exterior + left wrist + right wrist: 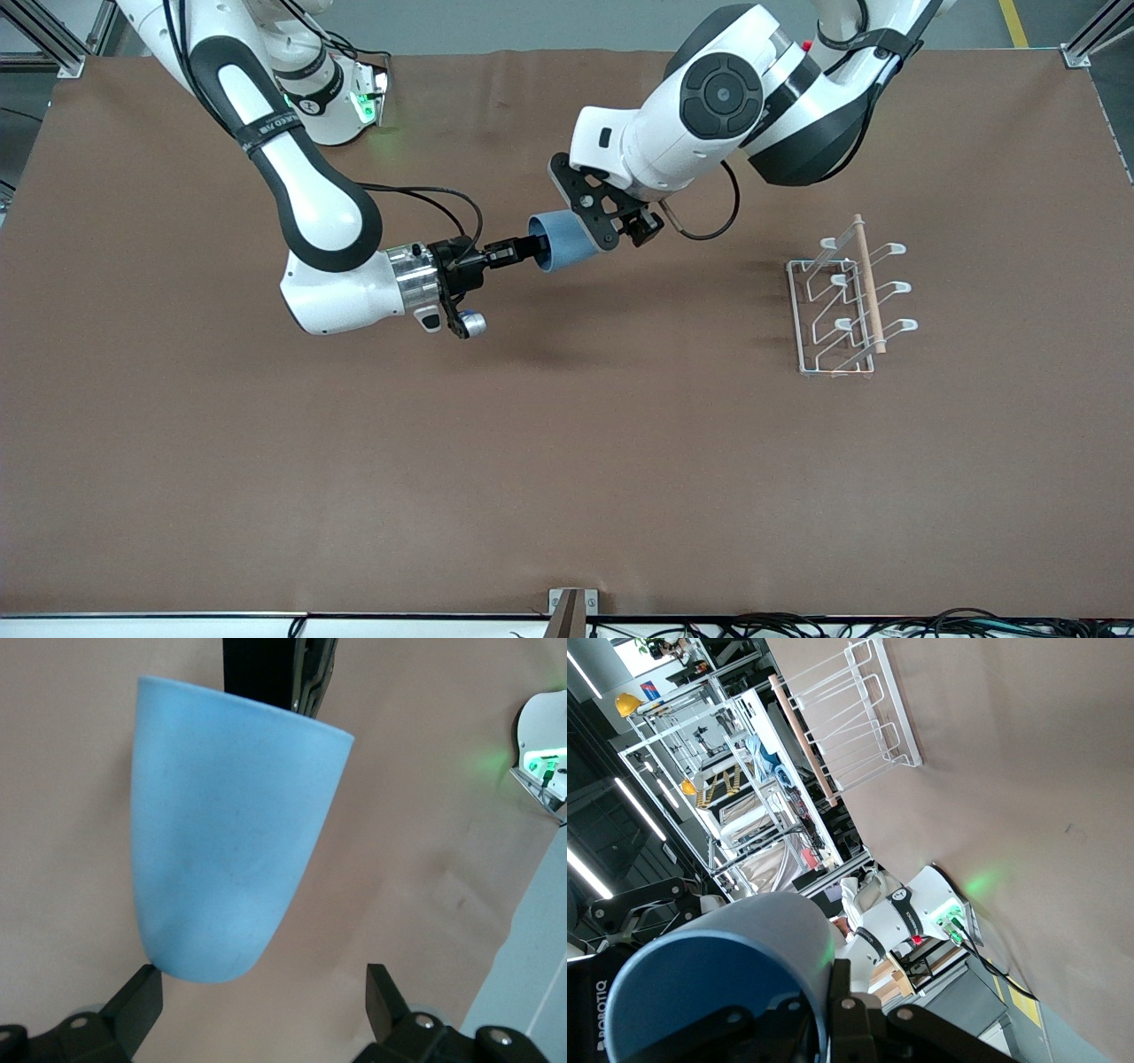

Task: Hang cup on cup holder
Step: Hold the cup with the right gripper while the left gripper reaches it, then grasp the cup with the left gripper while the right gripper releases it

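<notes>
Rack waits on the worktop while the cup changes grippers.
Right gripper grasps the cup by its rim; left gripper straddles it released and should clench before the right lets go, then head for the cup holder.

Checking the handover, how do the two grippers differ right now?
The right gripper is shut on the cup at its rim; the left gripper is open, its fingers either side of the cup's base. The right reaches sideways, the left points downward. Both are up over the table.

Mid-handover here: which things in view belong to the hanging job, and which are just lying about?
Job:
cup, held in the air by the right gripper
left gripper, open around the cup
cup holder, toward the left arm's end

Lying about:
nothing else on the table
</notes>
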{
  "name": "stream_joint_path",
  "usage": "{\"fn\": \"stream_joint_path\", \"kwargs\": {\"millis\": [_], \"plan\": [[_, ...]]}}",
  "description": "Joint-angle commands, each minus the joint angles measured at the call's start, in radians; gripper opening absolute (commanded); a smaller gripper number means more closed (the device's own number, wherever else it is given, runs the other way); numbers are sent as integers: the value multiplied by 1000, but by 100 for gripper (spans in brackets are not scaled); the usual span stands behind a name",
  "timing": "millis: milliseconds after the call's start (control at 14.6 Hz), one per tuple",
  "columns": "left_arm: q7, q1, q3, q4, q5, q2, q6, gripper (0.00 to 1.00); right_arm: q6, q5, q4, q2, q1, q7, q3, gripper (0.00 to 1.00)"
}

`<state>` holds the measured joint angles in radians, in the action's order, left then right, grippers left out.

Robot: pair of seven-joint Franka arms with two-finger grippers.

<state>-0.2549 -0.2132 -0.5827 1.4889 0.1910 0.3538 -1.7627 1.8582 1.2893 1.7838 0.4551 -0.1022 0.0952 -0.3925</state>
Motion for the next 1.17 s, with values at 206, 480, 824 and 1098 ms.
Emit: {"fn": "stream_joint_path", "kwargs": {"millis": [206, 480, 824, 1098], "plan": [[-89, -25, -6, -32, -2, 57, -144, 100, 2, 33, 26, -29, 3, -3, -28, 0], [-142, -21, -6, -30, -36, 60, -155, 100, 6, 50, 45, -50, 1, 0, -42, 0], [-144, -25, -6, -30, -76, 62, -159, 100, 6, 51, 80, -85, -1, 0, -43, 0], [-194, -40, -6, -21, -76, 67, -170, 41, 6, 51, 80, -85, 2, 0, -43, 0]]}}
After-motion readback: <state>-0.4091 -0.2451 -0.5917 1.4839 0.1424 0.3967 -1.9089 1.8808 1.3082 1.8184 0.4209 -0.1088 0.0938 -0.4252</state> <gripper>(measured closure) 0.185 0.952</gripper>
